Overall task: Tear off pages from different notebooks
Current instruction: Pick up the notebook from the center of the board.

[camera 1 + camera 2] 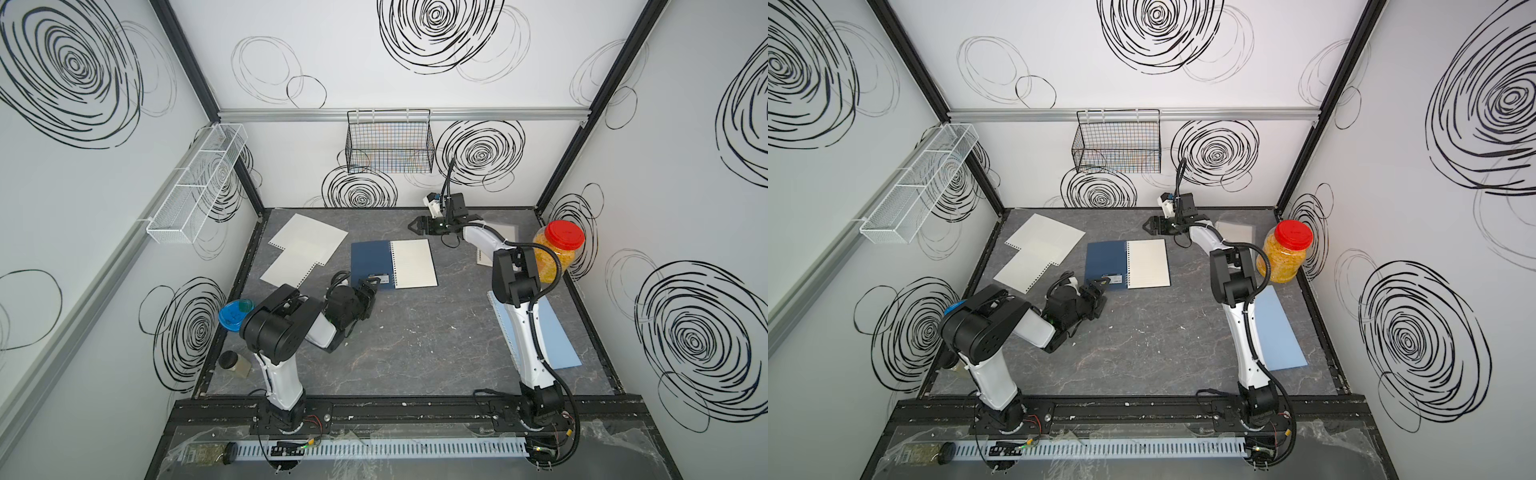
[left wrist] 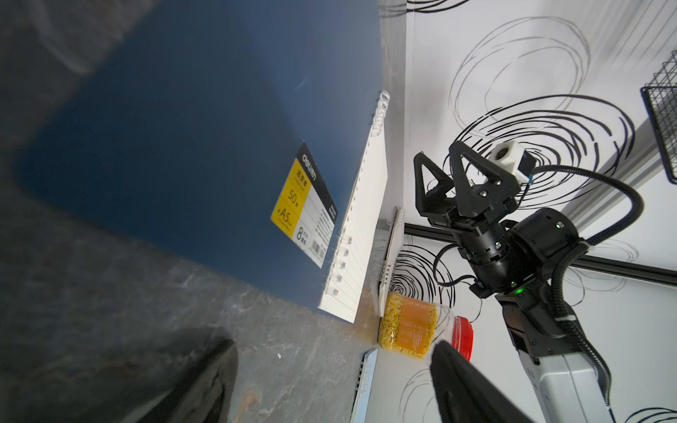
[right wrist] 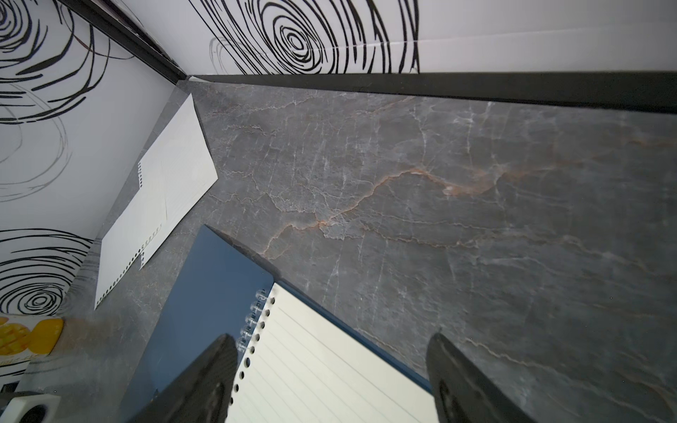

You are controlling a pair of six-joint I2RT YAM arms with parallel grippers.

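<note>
Hanging wide apart mid-frame, the left gripper (image 1: 370, 287) could shove the dark navy wire-bound notebook (image 1: 370, 259) away, since the right gripper (image 2: 439, 161), apart too, pins nothing.

Open navy notebook (image 1: 370, 259), loose pages (image 1: 307, 243) nearby

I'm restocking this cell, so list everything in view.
Dark navy spiral notebook: one, open, cream lined page showing, table centre.
Loose cream punched pages: two, overlapping, far-left corner.
Light blue spiral notebook: one, closed, near right.
Frosted clear-cover notebook: one, far right, partly hidden.
Red-lidded clear jar: one, yellow contents, right edge.
Blue-lidded container: one, left edge.
Dark-lidded small jar: one, near-left corner.
White mesh shelf: one, left wall.
Black wire basket: one, back wall.
Left gripper: black, open, at navy cover's near edge.
Right gripper: black, open, near notebook's far edge.
</note>
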